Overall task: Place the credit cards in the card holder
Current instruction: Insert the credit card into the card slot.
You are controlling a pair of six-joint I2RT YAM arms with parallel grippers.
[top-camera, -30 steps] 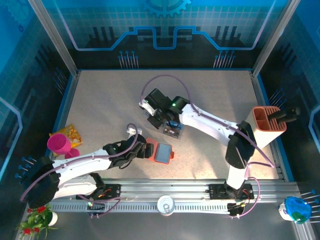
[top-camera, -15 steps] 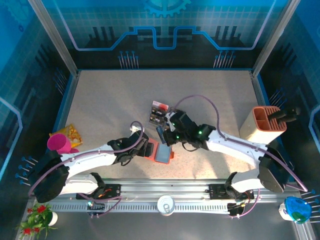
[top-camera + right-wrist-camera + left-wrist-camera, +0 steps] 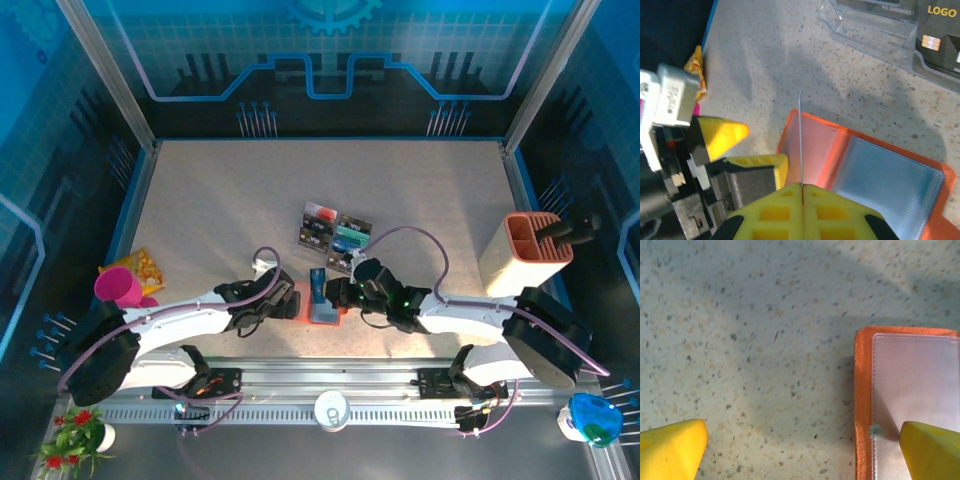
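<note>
right claw [image 3: 801,189] clenched on one blue credit card [image 3: 317,282], held edge-on and upright above the open card holder [image 3: 322,314]. Holder lies flat on the worktop [image 3: 220,200] at the near edge, between the arms. left claw [image 3: 800,442] released, spread wide: one finger [image 3: 932,452] over the holder's clear pocket, the other over bare worktop. Other cards [image 3: 336,236] stand in the clear tray [image 3: 860,30] just behind the holder.

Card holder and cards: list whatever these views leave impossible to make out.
Held card: edge-on in the right wrist view, so its face and print are hidden.
Card holder: cut off by the left wrist view's right and bottom edges.
Cards in the clear tray: too small from the top to count or read.
</note>
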